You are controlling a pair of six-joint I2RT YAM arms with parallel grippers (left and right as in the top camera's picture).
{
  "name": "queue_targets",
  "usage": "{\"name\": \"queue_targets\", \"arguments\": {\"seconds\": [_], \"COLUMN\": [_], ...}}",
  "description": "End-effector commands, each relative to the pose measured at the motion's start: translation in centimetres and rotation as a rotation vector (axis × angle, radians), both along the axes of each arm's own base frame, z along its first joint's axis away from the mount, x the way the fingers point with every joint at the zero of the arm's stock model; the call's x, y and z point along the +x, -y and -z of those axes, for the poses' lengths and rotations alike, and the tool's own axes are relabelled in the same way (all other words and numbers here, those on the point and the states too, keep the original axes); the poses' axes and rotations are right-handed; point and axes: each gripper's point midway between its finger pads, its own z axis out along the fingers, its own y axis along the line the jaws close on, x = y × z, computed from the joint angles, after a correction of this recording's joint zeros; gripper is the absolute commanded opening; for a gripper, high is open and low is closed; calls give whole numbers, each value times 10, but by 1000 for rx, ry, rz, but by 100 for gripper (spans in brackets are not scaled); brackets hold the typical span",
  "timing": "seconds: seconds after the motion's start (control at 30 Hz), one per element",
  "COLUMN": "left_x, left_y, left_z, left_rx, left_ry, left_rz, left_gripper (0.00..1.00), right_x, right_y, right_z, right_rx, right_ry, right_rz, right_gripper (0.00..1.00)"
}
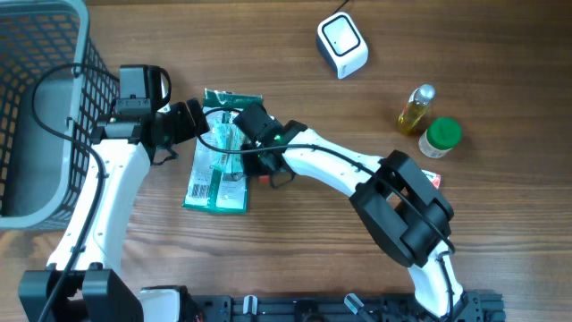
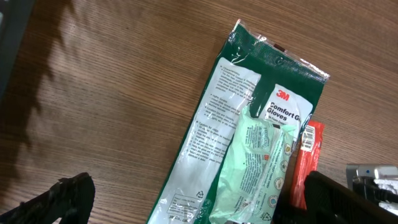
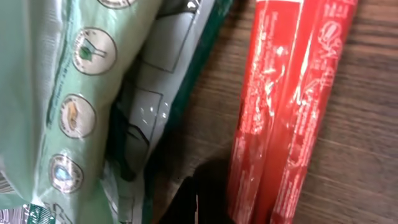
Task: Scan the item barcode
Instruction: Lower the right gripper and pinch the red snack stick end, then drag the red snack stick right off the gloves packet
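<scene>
Green gloves packet (image 1: 214,170) lies flat on the worktop (image 1: 268,259), under the left claw.
Right claw (image 1: 246,121) is pressed together beside it, left claw (image 1: 195,121) spread; best lift it clear of the red packet (image 3: 292,106) alongside, barcode facing the white scanner (image 1: 342,45).

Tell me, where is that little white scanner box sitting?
In the overhead view the white scanner sits at the far side of the table, right of centre, just up and left of the small oil bottle and green-lidded jar.
</scene>
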Motion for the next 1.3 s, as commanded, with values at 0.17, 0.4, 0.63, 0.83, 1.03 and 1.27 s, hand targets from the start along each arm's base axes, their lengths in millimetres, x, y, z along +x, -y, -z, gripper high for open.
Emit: {"name": "queue_targets", "arguments": {"seconds": [0.17, 0.4, 0.63, 0.83, 1.03, 1.27], "left_x": [3, 3, 3, 3, 3, 3], "left_y": [-2, -2, -2, -2, -2, -2], "left_z": [-5, -5, -5, -5, -5, -5], "left_rx": [0, 0, 0, 0, 0, 0], "left_ry": [15, 15, 15, 15, 15, 15], "left_rz": [-16, -16, -16, -16, -16, -16], "left_gripper": [100, 100, 100, 100, 100, 100], "right_x": [-5, 2, 9, 16, 26, 27], "right_y": [47, 81, 69, 75, 91, 136], "right_z": [24, 1, -27, -27, -35, -68], "right_rx": [-174, -212, -134, -171, -206, -202], "right_ry": [-54, -100, -41, -3, 31, -23], "right_rz": [54, 121, 117, 132, 169, 259], "right_gripper": [4, 4, 4, 5, 5, 15]}}
